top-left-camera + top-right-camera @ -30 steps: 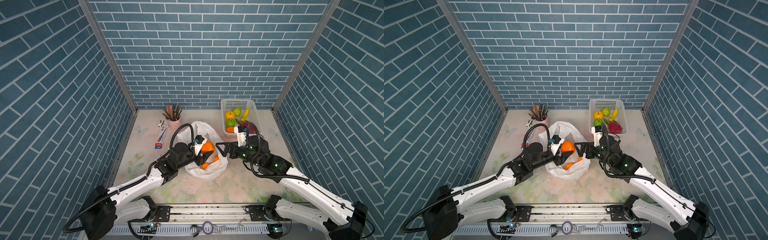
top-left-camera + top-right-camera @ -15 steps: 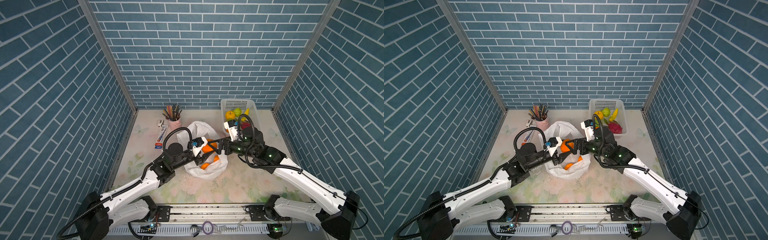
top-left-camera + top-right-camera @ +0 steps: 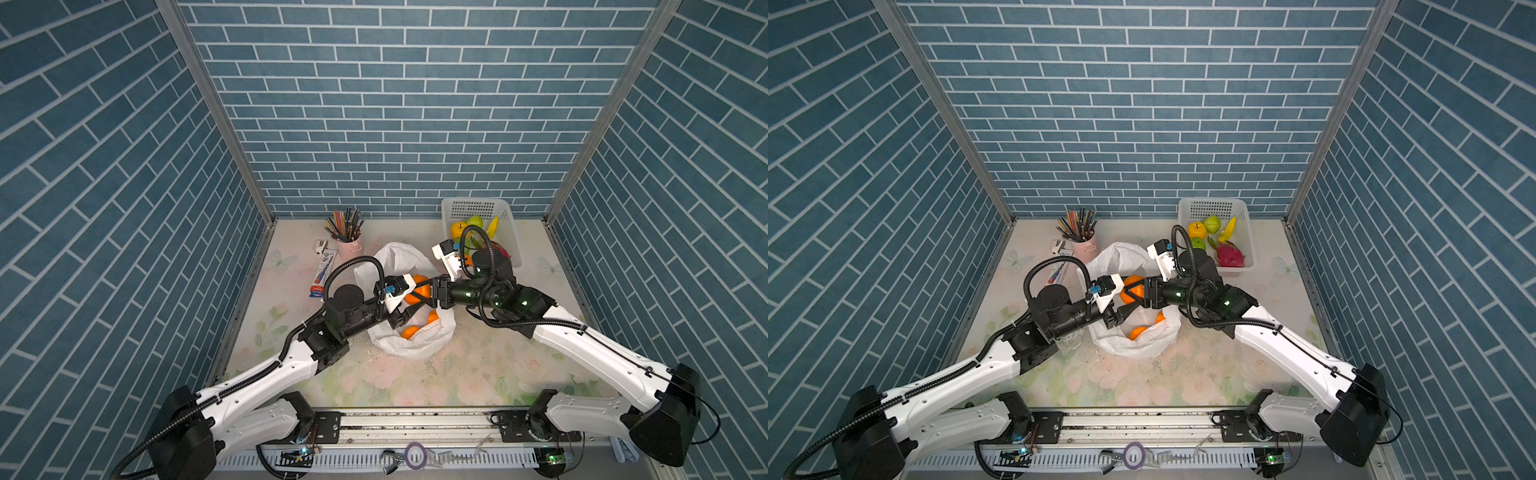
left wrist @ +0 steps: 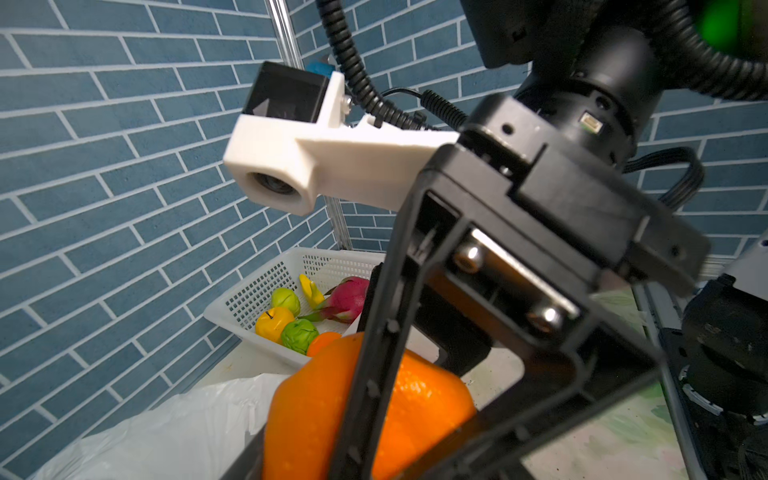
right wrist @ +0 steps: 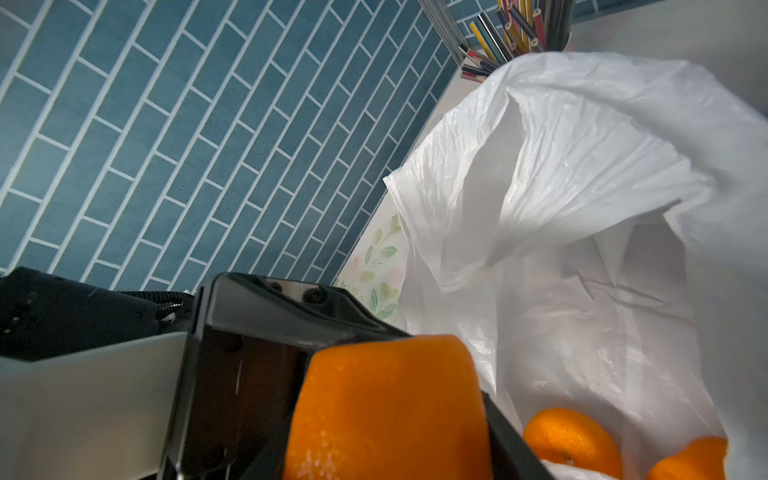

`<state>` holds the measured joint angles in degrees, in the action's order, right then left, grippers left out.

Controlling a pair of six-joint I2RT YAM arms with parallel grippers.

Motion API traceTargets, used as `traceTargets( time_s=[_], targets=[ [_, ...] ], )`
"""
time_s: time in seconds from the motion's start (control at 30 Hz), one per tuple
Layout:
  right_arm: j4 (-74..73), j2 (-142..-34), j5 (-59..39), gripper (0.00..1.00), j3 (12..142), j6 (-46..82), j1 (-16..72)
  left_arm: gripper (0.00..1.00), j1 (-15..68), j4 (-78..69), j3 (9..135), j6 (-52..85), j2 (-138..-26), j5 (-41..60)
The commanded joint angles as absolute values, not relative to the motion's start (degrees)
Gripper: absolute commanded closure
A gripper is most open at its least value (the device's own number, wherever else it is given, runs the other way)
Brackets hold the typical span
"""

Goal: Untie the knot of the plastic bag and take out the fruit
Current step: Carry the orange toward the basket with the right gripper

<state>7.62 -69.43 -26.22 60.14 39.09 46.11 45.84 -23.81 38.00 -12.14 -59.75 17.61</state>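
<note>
The left tool clamps the orange above the open plastic bag; the right tool straddles it, pinching or not, can't tell. If left lets go early, it could drop among the other oranges.

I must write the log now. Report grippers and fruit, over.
Left gripper shut on an orange above the open plastic bag. Right gripper around same orange, grip unclear. Two more oranges visible in bag. Both grippers crowd the bag's mouth.

The floral table carries a white plastic bag at its middle, a white basket in the far right corner, and a pink pencil cup and flat box near the far left corner.
</note>
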Motion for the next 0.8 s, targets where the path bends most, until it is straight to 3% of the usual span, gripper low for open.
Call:
traceTargets(
  time_s=[0.0, 0.03, 0.13, 0.2, 0.77],
  targets=[
    [4.41, -68.35, -26.40, 0.47, 59.07, 41.13, 45.87, 0.42, 45.62, -25.05, 38.04, -13.27, -58.71, 17.38],
    [4.32, -68.17, -26.05, 0.47, 58.99, 41.20, 45.78, 0.40, 45.62, -25.05, 38.00, -13.24, -58.63, 17.13],
    [4.31, -67.39, -24.30, 0.48, 58.89, 41.46, 45.00, 0.19, 45.66, -25.05, 38.00, -13.27, -58.34, 16.53],
    [3.84, -66.92, -23.27, 0.49, 58.77, 41.87, 44.08, 0.13, 45.62, -25.05, 37.74, -13.34, -57.80, 16.48],
    [-11.11, -70.55, -16.22, 0.50, 57.87, 48.07, 31.38, 0.13, 45.79, -23.20, 36.31, -12.87, -54.04, 16.41]
  ],
)
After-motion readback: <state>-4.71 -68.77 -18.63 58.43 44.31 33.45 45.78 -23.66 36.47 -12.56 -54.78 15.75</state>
